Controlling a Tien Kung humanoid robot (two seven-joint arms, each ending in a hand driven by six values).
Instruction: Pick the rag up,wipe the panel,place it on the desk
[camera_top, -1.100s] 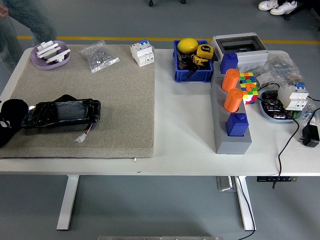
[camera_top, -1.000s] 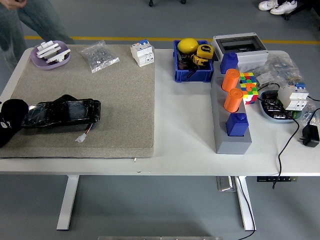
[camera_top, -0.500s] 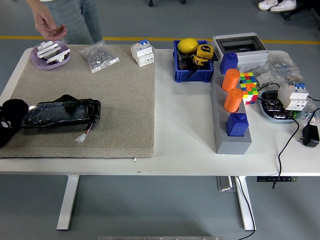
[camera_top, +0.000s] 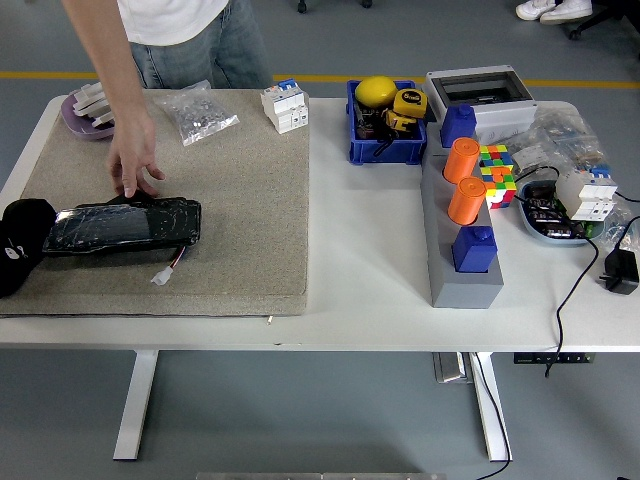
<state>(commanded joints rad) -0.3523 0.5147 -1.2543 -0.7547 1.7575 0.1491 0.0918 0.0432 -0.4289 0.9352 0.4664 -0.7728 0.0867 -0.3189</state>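
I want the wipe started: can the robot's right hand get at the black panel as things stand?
Probably not yet. The right hand is not in view, the panel lies on the mat at the table's left end, and a person's hand is at its far edge.

From my remote seat, the only part of my own machine I can make out is a rounded black shape (camera_top: 20, 245) at the left edge; it is matte, with a small white marking on it; I cannot tell which part of the arm it is; no fingers show. The person (camera_top: 180, 40) at the far side wears a white T-shirt (camera_top: 170, 18), short-sleeved, hem hanging loose over the waist; below it are blue-grey jeans (camera_top: 205, 55), faded, with a pocket seam visible at the hip; the forearm (camera_top: 118, 90) is bare from the sleeve down; the head is cut off by the top edge.
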